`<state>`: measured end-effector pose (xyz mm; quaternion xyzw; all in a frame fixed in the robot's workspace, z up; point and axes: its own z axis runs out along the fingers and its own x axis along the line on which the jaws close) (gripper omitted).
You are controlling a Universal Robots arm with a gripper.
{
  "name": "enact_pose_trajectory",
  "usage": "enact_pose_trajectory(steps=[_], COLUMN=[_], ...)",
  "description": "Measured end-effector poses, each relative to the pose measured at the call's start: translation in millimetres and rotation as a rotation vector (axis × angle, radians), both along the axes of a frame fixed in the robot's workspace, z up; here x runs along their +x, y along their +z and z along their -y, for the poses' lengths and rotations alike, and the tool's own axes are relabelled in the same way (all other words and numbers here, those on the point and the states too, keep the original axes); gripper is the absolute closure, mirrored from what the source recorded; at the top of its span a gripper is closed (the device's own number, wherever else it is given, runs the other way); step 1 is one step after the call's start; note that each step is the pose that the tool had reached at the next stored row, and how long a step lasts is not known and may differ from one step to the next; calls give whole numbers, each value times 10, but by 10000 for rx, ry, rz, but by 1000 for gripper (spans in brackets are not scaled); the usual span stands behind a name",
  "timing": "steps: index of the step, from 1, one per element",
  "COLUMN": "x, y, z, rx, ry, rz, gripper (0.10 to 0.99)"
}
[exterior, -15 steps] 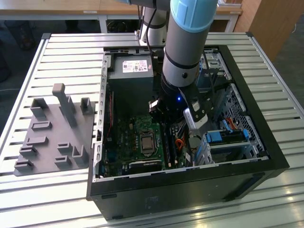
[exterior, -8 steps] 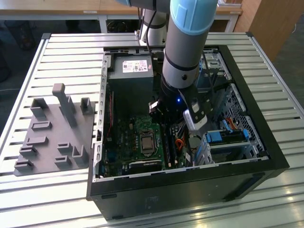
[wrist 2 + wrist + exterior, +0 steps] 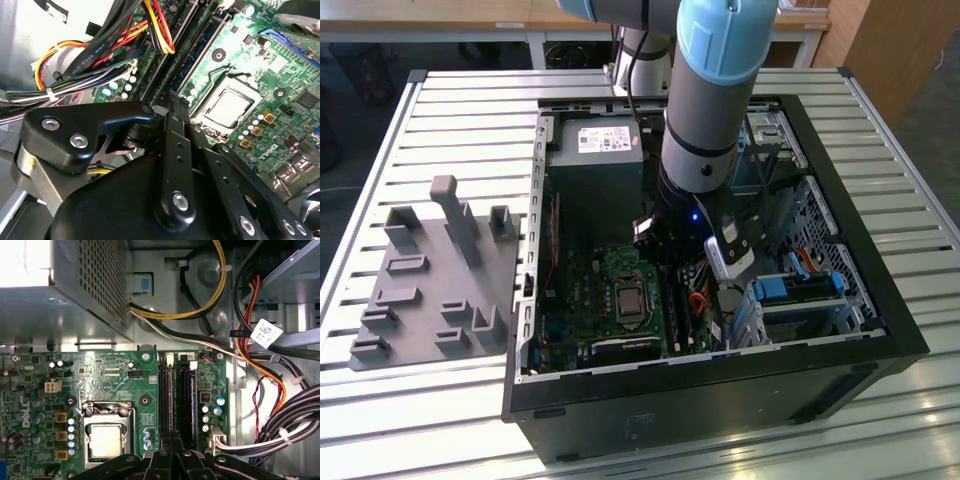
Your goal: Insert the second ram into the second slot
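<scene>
Up close in the second wrist view, the black gripper [image 3: 172,117] had its fingers drawn together, tips right down over the memory slots [image 3: 176,397] beside the CPU socket [image 3: 106,437]. From the first wrist view it looked like both slots already had sticks sitting in them, and the second ram [image 3: 186,400] seemed to be the one nearer the cable bundle [image 3: 285,420], though I honestly couldn't tell whether the gripper was pinching it or just pressing on its top edge. In the exterior view the arm [image 3: 712,110] reached down into the open PC case [image 3: 880,300] on the bench [image 3: 470,110]. My guess: insertion mostly done, full seating unconfirmed.
</scene>
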<state>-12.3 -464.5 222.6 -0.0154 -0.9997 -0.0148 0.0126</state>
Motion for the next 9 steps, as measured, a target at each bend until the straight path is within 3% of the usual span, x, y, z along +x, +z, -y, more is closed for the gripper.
enact_pose_trajectory(steps=[9], x=[8], y=[-42], z=[0], rx=[-1], ry=[0], rz=[-2], gripper=[980])
